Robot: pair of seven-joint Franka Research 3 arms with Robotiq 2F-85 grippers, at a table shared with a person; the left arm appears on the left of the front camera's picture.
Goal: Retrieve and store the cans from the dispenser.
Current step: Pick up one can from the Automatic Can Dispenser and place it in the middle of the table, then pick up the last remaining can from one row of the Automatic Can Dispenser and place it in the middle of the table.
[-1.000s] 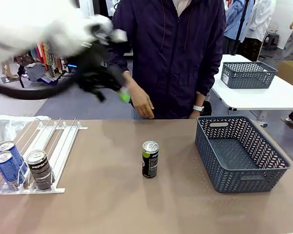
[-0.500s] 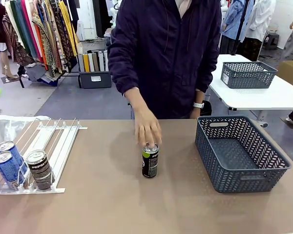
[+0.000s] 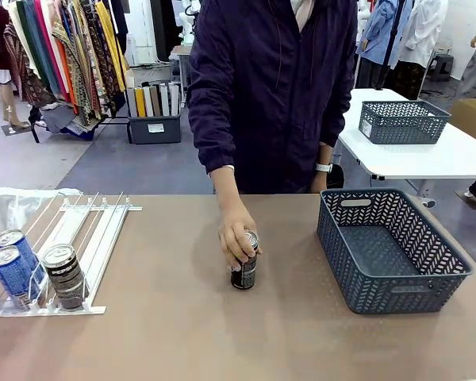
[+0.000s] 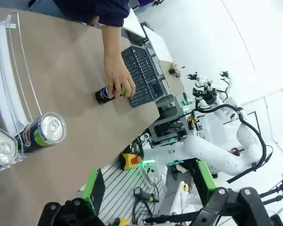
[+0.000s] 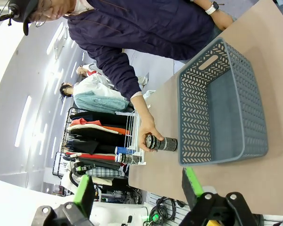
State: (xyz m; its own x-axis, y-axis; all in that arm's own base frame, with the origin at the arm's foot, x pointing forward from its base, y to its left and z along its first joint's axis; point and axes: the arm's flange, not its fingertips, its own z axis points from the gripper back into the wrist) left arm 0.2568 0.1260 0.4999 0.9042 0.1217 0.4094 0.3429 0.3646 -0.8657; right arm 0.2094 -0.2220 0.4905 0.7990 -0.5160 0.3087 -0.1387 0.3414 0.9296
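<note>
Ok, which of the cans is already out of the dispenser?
The black-and-green can at mid-table, gripped by the person's hand. The two blue cans and other black can stand in the dispenser.

You have two blue cans (image 3: 13, 279); two black cans (image 3: 64, 278); one dispenser (image 3: 83, 226); two grey baskets (image 3: 393, 250), one near, one far.

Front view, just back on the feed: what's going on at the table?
A person's hand grips the black can at mid-table, beside the grey basket, which has no can in it yet. Three more wait at the near end of the dispenser: two blue cans and a second black can. The left gripper and the right gripper each hold nothing, jaws open.
</note>
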